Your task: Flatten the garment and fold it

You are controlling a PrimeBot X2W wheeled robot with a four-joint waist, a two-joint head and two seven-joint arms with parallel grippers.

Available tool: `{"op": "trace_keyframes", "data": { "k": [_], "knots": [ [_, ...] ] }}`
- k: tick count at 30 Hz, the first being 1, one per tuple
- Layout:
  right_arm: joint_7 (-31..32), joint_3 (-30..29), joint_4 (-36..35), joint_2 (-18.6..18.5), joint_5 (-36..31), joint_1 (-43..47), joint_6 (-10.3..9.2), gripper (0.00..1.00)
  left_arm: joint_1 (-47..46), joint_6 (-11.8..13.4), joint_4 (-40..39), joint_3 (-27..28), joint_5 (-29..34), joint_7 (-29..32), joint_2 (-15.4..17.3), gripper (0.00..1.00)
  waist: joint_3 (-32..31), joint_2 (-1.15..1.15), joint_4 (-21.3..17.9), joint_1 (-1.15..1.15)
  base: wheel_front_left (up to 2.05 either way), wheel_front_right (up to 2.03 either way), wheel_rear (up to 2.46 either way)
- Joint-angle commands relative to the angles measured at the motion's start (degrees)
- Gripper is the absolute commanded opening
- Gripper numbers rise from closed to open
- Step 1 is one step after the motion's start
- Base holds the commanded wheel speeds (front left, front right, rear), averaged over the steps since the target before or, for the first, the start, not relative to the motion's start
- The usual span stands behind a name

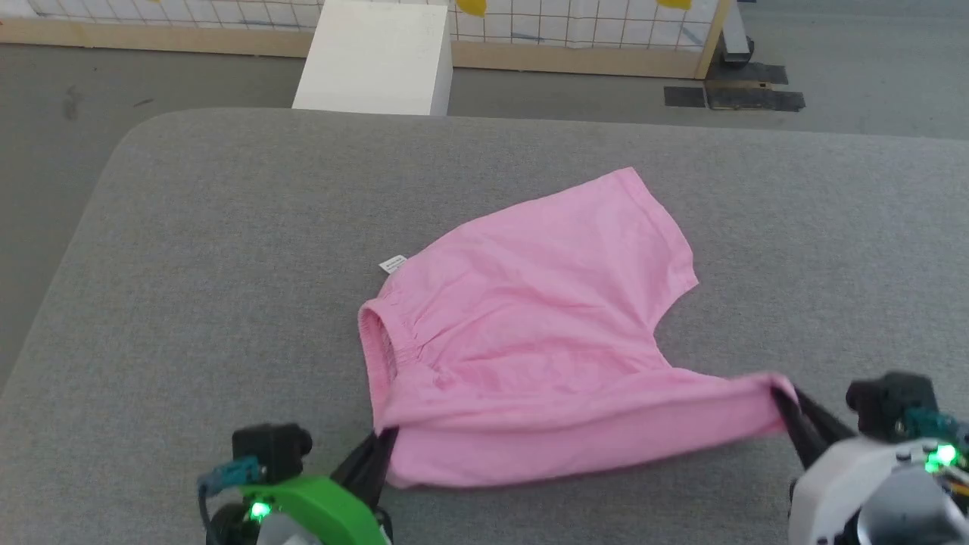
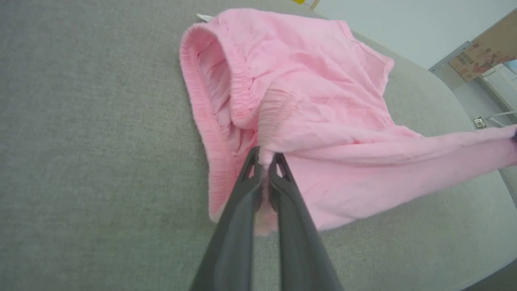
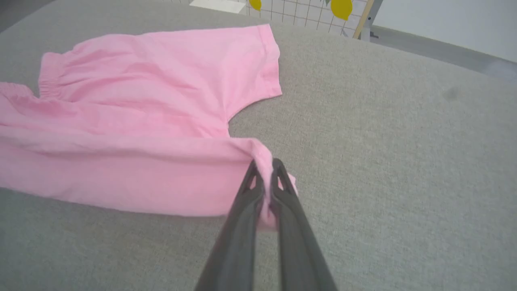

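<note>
Nearest: left pincer (image 1: 382,440) at the near-left, closed on the garment (image 1: 530,303) at the near end of the waistband (image 1: 375,341). The left wrist view shows pink cloth pinched between the two dark fingers. Right pincer (image 1: 783,395) at the near-right, also clamped shut, on the corner of the near leg, with cloth bunched between its tips in the right wrist view.

Between them the near side of the garment is pulled into a taut band, lifted well off the grey table (image 1: 189,227), with a loose flap hanging under it. Rest of the garment lies on the table near the middle, mildly wrinkled, waistband gaping open on the left. Small white tag (image 1: 392,264) pokes out at the waistband's far end. Far leg (image 1: 643,219) lies flat, pointing away.

Beyond the table: white block (image 1: 375,57) on the floor, grid fence (image 1: 575,23) behind it.

Step, as I judge it: folding by carrying the near side over onto the far half, fold not yet made. Next move likely needs both pincers to travel together with even tension, laying the near side down smooth on the far half. Risk: uneven pull drags the whole piece, or thin cloth slips from a tip.
</note>
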Motion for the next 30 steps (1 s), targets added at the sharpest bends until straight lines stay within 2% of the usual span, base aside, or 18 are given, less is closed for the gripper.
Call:
{"op": "trace_keyframes", "data": {
  "k": [1, 8, 16, 24, 30],
  "knots": [
    [-0.76, 0.57, 0.43, -0.82, -0.53, -3.24, -0.11, 0.00, -2.78, -0.41, 0.74, -0.10, 1.52, -1.05, -0.53, 0.00, 0.20, 0.00, 0.41, 0.01, 0.00, 0.00, 0.00],
    [-1.82, 4.46, 7.61, -6.07, -0.20, -17.83, -0.11, 0.00, -12.55, -1.39, 6.44, -0.24, 2.89, -4.19, -3.87, 0.00, 2.82, 0.00, 1.97, 0.01, 0.00, 0.00, 0.00],
    [-4.78, 10.96, 20.44, -11.15, 0.38, -35.92, -0.11, 0.00, -22.34, 0.11, 14.32, 1.49, 3.73, -7.13, -7.03, 0.00, 8.14, 0.00, 4.08, 0.01, 0.00, 0.00, 0.00],
    [-7.50, 17.94, 34.67, -13.41, 0.85, -51.64, -0.11, 0.00, -29.43, 1.30, 21.09, 2.44, 4.17, -8.87, -8.85, 0.00, 14.73, 0.00, 6.71, 0.01, 0.00, 0.00, 0.00],
    [-6.19, 23.54, 44.82, -14.28, 1.68, -60.37, -0.11, 0.00, -33.39, 2.57, 25.35, 2.61, 4.44, -9.67, -9.96, 0.00, 18.91, 0.00, 8.70, 0.01, 0.00, 0.00, 0.00]
  ]
}}
